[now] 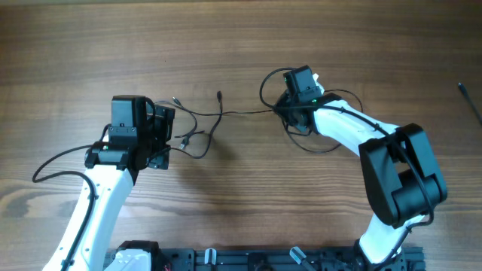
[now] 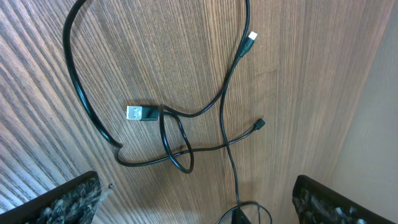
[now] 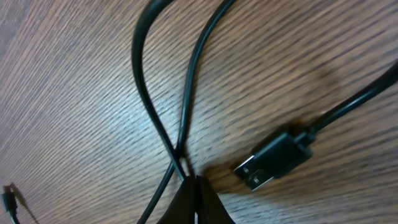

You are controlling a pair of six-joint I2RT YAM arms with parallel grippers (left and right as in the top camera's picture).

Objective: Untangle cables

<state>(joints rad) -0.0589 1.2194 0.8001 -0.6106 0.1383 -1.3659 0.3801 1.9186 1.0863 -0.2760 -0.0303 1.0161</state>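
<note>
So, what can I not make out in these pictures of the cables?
Right wrist: the right tool, shut on the cables, covers the spot just below their crossing, so which strand it pinches is hidden; both strands leave the top edge.
Overhead: the wrist housing hides that grip; the plugs are too small to type.
Left wrist: strands leave the top and bottom edges, far ends unseen.

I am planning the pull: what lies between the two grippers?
The overhead view shows the cables lying on the table between the left gripper and the right gripper.
</note>
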